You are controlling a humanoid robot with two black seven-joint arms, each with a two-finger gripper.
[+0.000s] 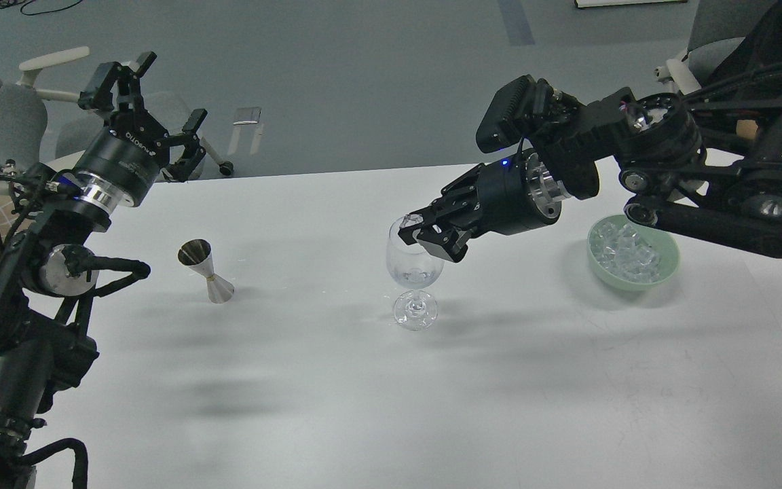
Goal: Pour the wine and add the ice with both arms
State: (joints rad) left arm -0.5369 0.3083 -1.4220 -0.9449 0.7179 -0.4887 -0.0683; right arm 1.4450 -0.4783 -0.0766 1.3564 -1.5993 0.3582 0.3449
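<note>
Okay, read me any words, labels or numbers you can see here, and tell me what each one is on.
"ROBOTIQ", white letters along the black body of the left pincer, small and seen at an angle, so this is my best reading.
Nothing readable on the right pincer, jigger, wine glass or green ice bowl.

Two black jointed arms: the left arm point(31, 285) carries a polished silver ring behind its cylindrical wrist, white lettering on the wrist housing and a small blue light. Looped black cables run along its lower links, beside a round silver joint cap. The right arm point(690, 170) shows a silver flange with bolts at its wrist, a blue light, a boxy black module on top and bundled black cables near the shoulder.
</note>
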